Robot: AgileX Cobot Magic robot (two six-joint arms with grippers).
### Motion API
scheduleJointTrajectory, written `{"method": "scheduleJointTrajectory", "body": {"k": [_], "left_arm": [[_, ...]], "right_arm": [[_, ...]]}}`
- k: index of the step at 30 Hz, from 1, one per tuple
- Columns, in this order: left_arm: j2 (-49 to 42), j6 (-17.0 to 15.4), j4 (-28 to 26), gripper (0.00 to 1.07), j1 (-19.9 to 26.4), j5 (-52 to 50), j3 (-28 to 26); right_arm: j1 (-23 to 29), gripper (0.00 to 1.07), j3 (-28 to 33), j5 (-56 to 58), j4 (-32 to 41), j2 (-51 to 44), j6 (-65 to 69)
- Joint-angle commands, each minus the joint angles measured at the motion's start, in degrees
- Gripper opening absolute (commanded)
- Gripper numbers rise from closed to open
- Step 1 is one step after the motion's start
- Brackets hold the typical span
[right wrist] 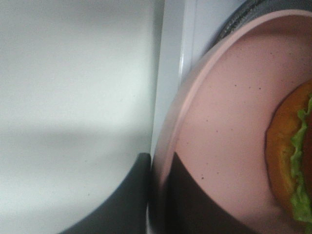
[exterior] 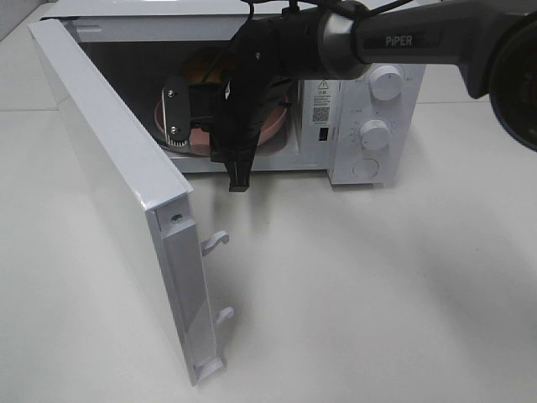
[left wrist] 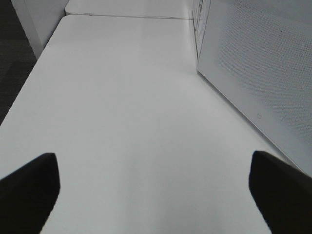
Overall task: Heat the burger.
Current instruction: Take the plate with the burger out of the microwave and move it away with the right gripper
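Note:
The burger sits on a pink plate inside the open microwave; my right arm hides most of it. The right wrist view shows its brown bun and green lettuce on the plate. My right gripper reaches down into the oven mouth and is shut on the plate's front rim, with one finger inside the rim and one outside. My left gripper hangs open over bare table with nothing between its fingers. It does not show in the exterior high view.
The microwave door stands swung wide to the left, its latch hooks facing the table. Control knobs are on the oven's right panel. In the left wrist view the oven's open door stands over the white table.

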Motion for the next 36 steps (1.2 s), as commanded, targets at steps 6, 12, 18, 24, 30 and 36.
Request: {"method": "scheduleJointTrajectory", "body": {"k": [6,12,18,24,30,36], "left_arm": [[-0.63,-0.23,0.0,0.98,0.11,-0.86,0.06],[-0.63,-0.23,0.0,0.98,0.11,-0.86,0.06],[-0.63,-0.23,0.0,0.98,0.11,-0.86,0.06],[-0.63,-0.23,0.0,0.98,0.11,-0.86,0.06],[-0.63,-0.23,0.0,0.98,0.11,-0.86,0.06],[-0.63,-0.23,0.0,0.98,0.11,-0.86,0.06]], "right_arm": [[-1.55,0.0,6.88,0.74,1.49,-3.84,-5.9],[-1.55,0.0,11.63,-1.89,1.43,-7.05,-8.88],[-1.55,0.0,16.62,-6.13,0.63,-9.4,-10.2],[-1.55,0.01,21.43,-10.49,0.29,-11.8,-11.29],[-1.55,0.01,26.53,-13.98,0.29,-14.67,-13.18],[-1.55,0.01,32.49,-18.39,0.29,-18.56,-15.07]]}}
